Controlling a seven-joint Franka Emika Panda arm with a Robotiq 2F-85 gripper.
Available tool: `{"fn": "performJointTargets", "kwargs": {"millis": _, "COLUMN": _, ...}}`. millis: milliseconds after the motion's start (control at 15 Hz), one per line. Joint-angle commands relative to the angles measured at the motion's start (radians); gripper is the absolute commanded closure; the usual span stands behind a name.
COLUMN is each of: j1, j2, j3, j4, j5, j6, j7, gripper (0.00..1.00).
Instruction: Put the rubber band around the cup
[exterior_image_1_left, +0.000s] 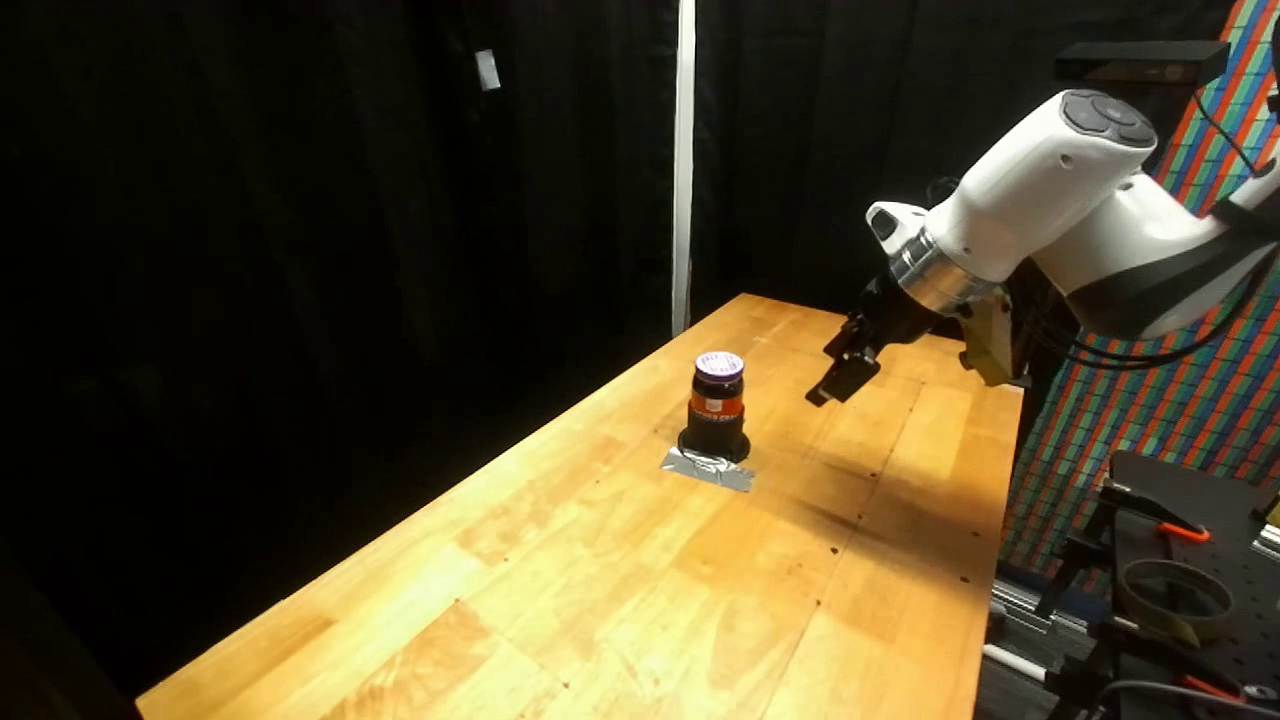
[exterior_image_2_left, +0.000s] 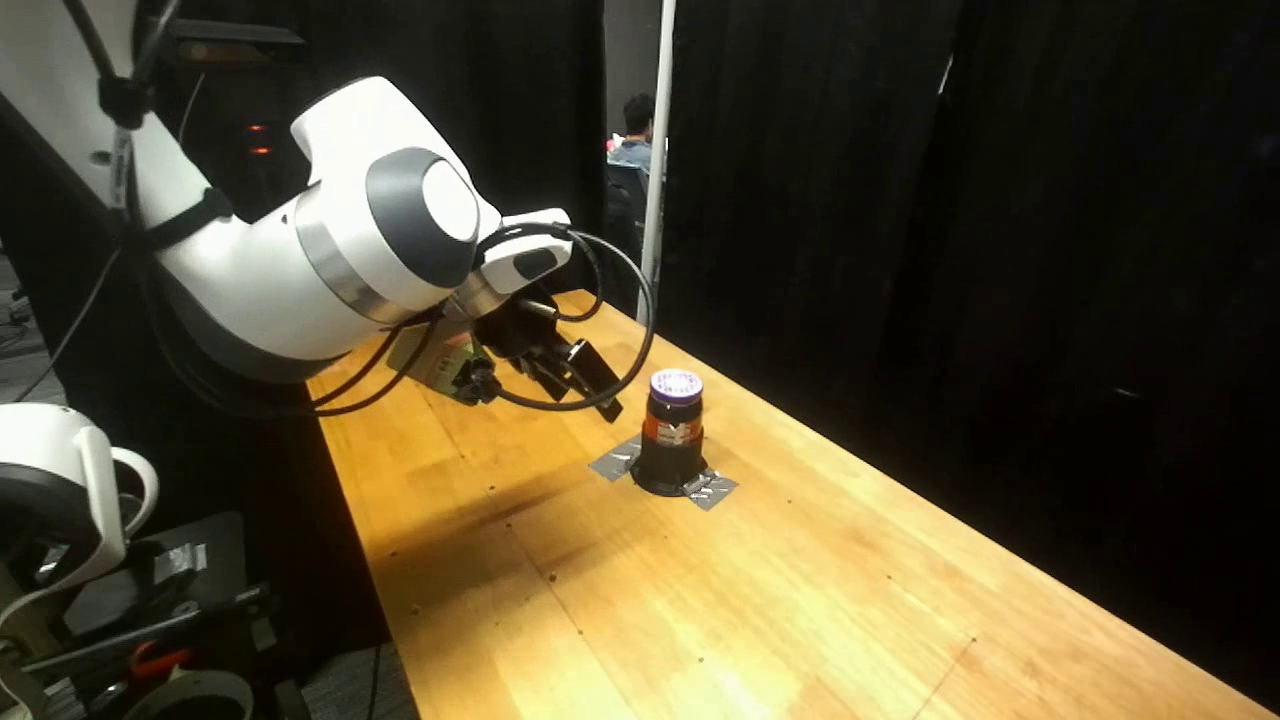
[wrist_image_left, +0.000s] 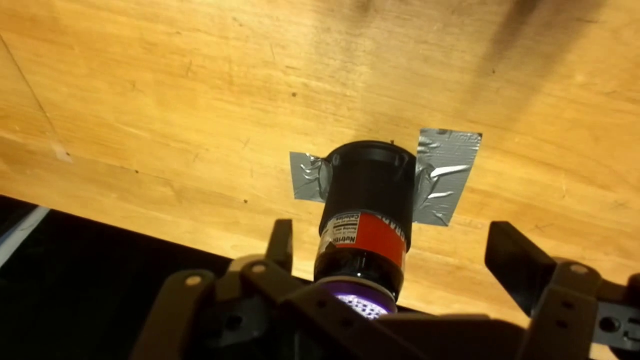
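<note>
The cup is a jar-shaped thing with an orange-red label, dark glass and a purple-rimmed white lid. It stands upright in a black round holder on the wooden table, and it shows in both exterior views. In the wrist view the cup appears upside down between the fingers, its lid partly hidden by the gripper. My gripper is in the air beside the cup, apart from it, tilted down; it also shows in an exterior view. Its fingers are wide open with nothing between them. No rubber band is visible.
Grey tape fixes the holder to the table on two sides. The table's far edge lies close behind the cup, with black curtains beyond. A cable loop hangs from the wrist. A cart with a tape roll stands beside the table.
</note>
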Motion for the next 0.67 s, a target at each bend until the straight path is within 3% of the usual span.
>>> {"fn": "performJointTargets", "kwargs": {"millis": 0, "j1": -0.008, "j2": -0.249, "j3": 0.052, "j4": -0.023, "j5": 0.137, "j6": -0.202, "j7": -0.227, "gripper": 0.00}}
{"fn": "performJointTargets", "kwargs": {"millis": 200, "j1": 0.022, "j2": -0.406, "j3": 0.064, "j4": 0.054, "j5": 0.274, "j6": -0.438, "j7": -0.384, "gripper": 0.00}}
{"fn": "performJointTargets", "kwargs": {"millis": 400, "j1": -0.003, "j2": -0.530, "j3": 0.123, "j4": 0.160, "j5": 0.315, "j6": -0.667, "j7": -0.428, "gripper": 0.00}}
{"fn": "performJointTargets", "kwargs": {"millis": 600, "j1": -0.031, "j2": -0.614, "j3": 0.216, "j4": 0.283, "j5": 0.346, "j6": -0.904, "j7": -0.394, "gripper": 0.00}}
